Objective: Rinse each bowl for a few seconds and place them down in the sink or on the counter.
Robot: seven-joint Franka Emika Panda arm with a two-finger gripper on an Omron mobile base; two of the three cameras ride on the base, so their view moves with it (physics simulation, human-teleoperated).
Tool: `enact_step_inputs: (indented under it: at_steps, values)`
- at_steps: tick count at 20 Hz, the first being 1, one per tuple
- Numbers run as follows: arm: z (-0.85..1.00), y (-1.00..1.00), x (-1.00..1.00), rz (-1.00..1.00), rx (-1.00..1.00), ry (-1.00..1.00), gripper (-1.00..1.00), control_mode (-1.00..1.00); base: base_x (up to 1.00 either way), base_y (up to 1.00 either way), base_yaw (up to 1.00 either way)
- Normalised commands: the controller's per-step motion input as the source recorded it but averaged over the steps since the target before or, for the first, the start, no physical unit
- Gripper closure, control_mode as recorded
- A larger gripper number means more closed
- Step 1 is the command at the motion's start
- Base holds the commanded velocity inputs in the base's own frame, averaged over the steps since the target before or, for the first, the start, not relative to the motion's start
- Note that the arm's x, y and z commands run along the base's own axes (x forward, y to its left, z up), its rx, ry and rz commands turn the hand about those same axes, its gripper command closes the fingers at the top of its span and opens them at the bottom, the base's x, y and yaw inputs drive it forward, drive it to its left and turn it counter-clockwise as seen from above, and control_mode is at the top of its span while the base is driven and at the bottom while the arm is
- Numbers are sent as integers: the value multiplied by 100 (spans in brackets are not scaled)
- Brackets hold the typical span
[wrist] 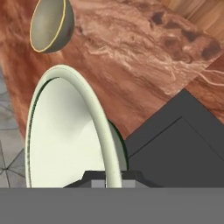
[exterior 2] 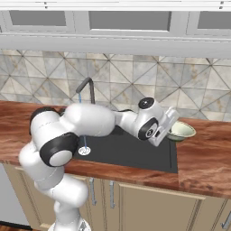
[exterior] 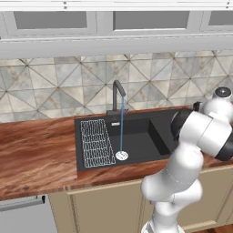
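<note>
Gripper (exterior 2: 173, 128): closed on rim of pale bowl (exterior 2: 181, 130) | bowl held at sink's (exterior 2: 135, 155) right edge | water stream (exterior: 122, 127) lies toward sink's left | 1 olive bowl (wrist: 50, 24) beyond on counter (wrist: 144, 57).

the long reddish-brown wood-grain counter (wrist: 144, 61) looks polished, with streaky darker figure. the black rectangular sink basin (exterior: 136, 136) is matt and smooth. the pale cream-green bowl (wrist: 65, 140) has a smooth, softly glossy glaze; the darker olive-yellow bowl (wrist: 50, 24) looks duller. the white wire rack (exterior: 96, 143) is thin metal mesh.
</note>
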Motion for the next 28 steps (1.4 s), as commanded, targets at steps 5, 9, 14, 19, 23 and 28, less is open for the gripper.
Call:
enact_step_inputs:
  at_steps: [5,9,14,19,23,28]
  values:
    - [-13,-20,4,0,0,2,100,-100,0,0,0]
    - [-19,-15,6,0,2,2,100,-100,0,0,0]
    - [-22,-11,1,1,5,1,100,-100,0,0,0]
    - [-21,-12,2,1,3,0,100,-100,0,0,0]
    - [-21,-16,3,2,3,0,100,-100,0,0,0]
    - [-22,-15,3,2,3,0,100,-100,0,0,0]
